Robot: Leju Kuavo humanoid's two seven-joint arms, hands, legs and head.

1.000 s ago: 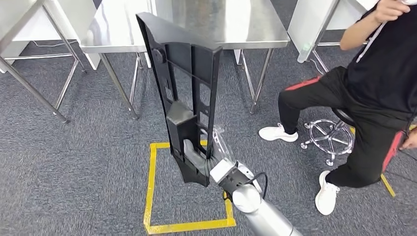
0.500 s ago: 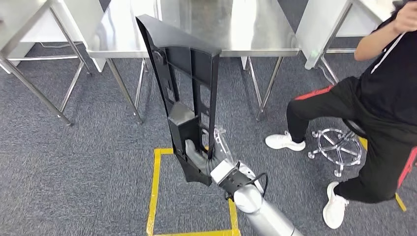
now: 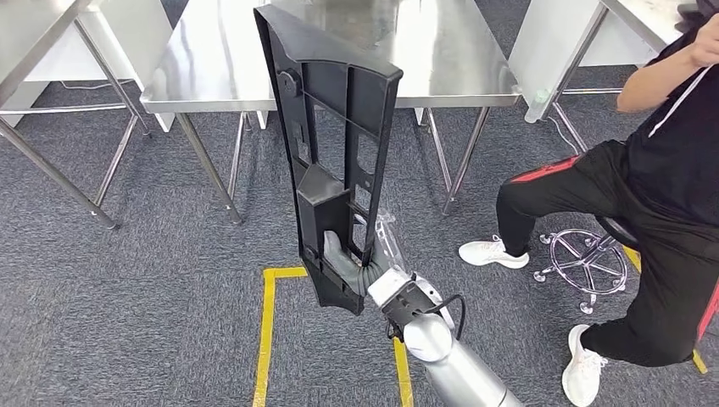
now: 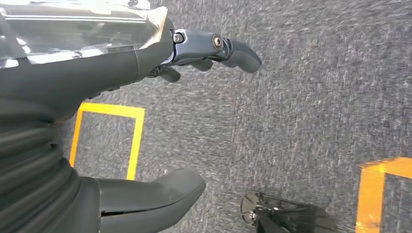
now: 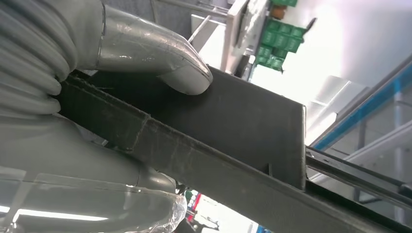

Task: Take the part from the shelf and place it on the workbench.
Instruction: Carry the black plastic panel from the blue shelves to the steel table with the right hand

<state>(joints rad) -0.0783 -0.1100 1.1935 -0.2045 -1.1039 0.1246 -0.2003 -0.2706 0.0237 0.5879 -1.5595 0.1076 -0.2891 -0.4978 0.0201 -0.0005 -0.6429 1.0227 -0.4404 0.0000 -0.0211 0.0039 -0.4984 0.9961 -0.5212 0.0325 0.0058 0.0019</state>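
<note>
The floor is grey carpet (image 3: 153,288) with yellow tape lines (image 3: 267,331), and steel tables are standing at the far side.

The right hand (image 3: 343,263) is gripping the long black part (image 3: 335,153) near its lower end. In the right wrist view the thumb (image 5: 160,53) is pressing on a flat black wall of the part and the other fingers are wrapping under it. The part is standing almost upright, leaning a little to the far left, and its top end is rising in front of the middle workbench (image 3: 458,59), above the near edge of the table top.

The left hand (image 4: 145,111) is hanging over the carpet and holding nothing, with its fingers (image 4: 228,48) apart from the thumb.

I judge that the taking from the shelf is done, because the part is already in the hand and no shelf is in view. What is left is bringing the part over the workbench, laying it down and letting go.

The bench top is looking bare and wide, so there is room for the part. The near edge and the table legs (image 3: 208,161) are close below the path. On the right a person (image 3: 670,170) is sitting on a stool (image 3: 585,259), with one white shoe (image 3: 492,253) stretching toward the bench, so a swing to that side is having less open room.
</note>
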